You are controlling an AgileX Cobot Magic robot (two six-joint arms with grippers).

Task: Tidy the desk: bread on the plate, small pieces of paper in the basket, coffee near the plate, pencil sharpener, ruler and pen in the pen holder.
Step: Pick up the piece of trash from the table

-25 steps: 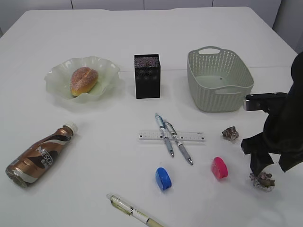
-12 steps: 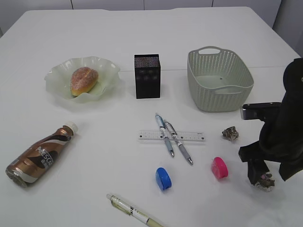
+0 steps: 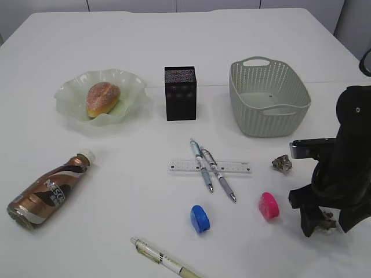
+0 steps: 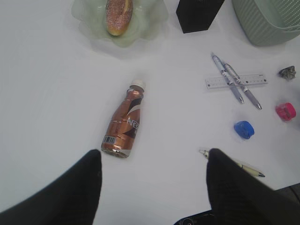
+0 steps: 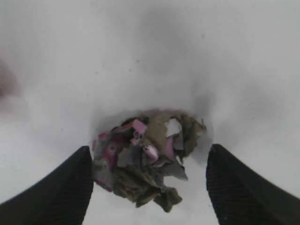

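My right end effector (image 5: 149,187) is down at the desk (image 3: 116,191) with its fingers (image 5: 56,187) spread on either side of a crumpled paper ball (image 5: 145,159); the ball sits between them, and I cannot tell whether the left finger touches it. From the exterior view that end effector (image 3: 316,223) stands at the near right edge, just right of a pink sharpener (image 3: 268,205). A second paper ball (image 3: 282,164) lies a little farther back, in front of the green basket (image 3: 268,110). My left end effector (image 4: 152,187) hangs above the desk with its fingers spread wide, holding nothing; below it a coffee bottle (image 4: 125,125) lies on its side, cap toward the plate (image 4: 91,26). The bread (image 4: 118,14) is on that plate. Toward the middle, two pens (image 3: 211,171) lie crossed over a clear ruler (image 3: 185,167), with a blue sharpener (image 3: 199,218) nearer me and a third pen (image 3: 162,260) at the front edge. The black pen holder (image 3: 180,92) stands upright between plate and basket.
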